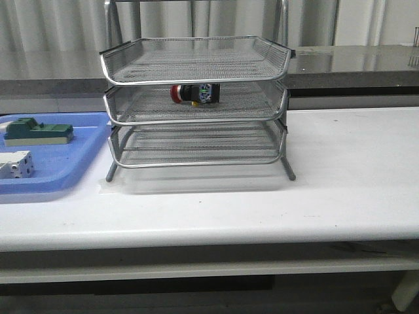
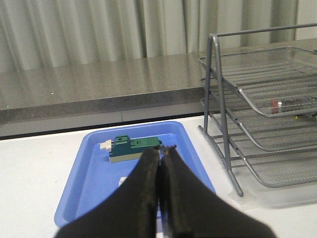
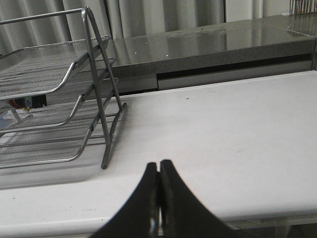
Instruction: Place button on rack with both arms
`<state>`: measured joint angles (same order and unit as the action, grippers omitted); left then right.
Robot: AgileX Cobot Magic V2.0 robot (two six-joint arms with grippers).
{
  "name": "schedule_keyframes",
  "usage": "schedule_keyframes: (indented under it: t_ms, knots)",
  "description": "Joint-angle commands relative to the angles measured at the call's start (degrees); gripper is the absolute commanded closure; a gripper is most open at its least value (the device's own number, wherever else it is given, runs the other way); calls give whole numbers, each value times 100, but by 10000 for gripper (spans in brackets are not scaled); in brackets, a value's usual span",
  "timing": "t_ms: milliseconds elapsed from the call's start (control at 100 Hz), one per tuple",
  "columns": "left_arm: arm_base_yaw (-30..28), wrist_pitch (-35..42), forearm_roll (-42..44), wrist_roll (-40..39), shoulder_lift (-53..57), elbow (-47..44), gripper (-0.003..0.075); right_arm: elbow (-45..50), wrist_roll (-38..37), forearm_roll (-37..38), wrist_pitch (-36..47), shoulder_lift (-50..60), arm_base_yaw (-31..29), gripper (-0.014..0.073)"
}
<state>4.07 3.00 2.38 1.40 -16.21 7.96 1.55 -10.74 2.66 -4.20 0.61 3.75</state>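
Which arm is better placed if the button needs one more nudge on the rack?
Neither clearly. The button already lies on the rack's middle tier, about at the centre, which favours neither arm. Both the left gripper and right gripper are shut, empty and pulled back from the rack.

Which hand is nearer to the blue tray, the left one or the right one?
Left. The left hand, shut, is held back in front of the blue tray. The right hand, shut, is held back in front of the table's edge, right of the rack.
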Motion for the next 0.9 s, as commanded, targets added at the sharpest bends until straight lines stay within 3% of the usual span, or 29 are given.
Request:
schedule_keyframes:
  t_ms: [0,400,890]
  knots:
    - [-141,391,454,-674,220,-72,741,-95,12,77,493,97,-50,650]
    - [-184,391,521,-876,1367,-1064,741,-95,12,77,493,97,-50,650]
    - [-184,230,534,-887,1746,-1064,741,-95,12,77,493,97,-50,650]
